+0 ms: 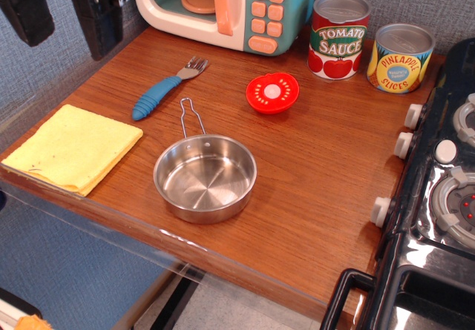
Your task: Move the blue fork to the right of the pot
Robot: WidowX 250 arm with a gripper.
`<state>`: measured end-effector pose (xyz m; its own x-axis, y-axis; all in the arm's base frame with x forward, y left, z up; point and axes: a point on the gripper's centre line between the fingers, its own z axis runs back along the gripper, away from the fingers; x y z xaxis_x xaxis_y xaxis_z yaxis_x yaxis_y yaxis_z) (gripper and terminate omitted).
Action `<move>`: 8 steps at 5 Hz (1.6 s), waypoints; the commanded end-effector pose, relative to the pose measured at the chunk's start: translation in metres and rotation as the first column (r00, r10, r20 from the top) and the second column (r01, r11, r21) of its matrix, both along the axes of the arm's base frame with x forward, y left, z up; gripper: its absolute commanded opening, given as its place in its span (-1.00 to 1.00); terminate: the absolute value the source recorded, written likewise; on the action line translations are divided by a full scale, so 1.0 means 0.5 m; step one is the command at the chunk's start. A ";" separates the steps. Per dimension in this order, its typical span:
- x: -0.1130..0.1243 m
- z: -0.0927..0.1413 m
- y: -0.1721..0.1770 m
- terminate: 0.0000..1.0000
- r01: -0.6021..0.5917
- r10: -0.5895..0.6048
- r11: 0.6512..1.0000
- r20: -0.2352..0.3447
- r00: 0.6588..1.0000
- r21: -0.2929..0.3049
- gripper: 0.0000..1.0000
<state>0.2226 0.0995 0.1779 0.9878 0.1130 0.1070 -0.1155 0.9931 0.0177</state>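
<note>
While the gripper point(63, 30) hangs empty at the upper left, jaws apart, the blue fork point(167, 87) lies untouched behind the pot point(205, 178), left of its handle. Next: descend onto the ribbed handle.

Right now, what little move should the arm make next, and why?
Probably swing right and down toward the fork. The gripper hangs open and empty at the top left corner, well off from it. The fork lies untouched up and left of the pot, its handle free of the pot's wire loop, so it looks easy to grasp there first.
</note>
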 end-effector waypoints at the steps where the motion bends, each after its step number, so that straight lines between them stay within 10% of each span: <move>1: 0.112 -0.049 0.092 -1.00 -0.031 0.024 0.996 0.091 0.996 0.081 1.00; 5: 0.236 -0.199 0.123 -1.00 0.041 -0.043 0.999 0.067 0.997 0.028 1.00; 8: 0.268 -0.294 0.132 -1.00 0.049 -0.046 0.993 -0.034 0.998 0.104 1.00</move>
<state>0.3508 0.1643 0.0124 0.9969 0.0686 0.0397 -0.0726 0.9912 0.1108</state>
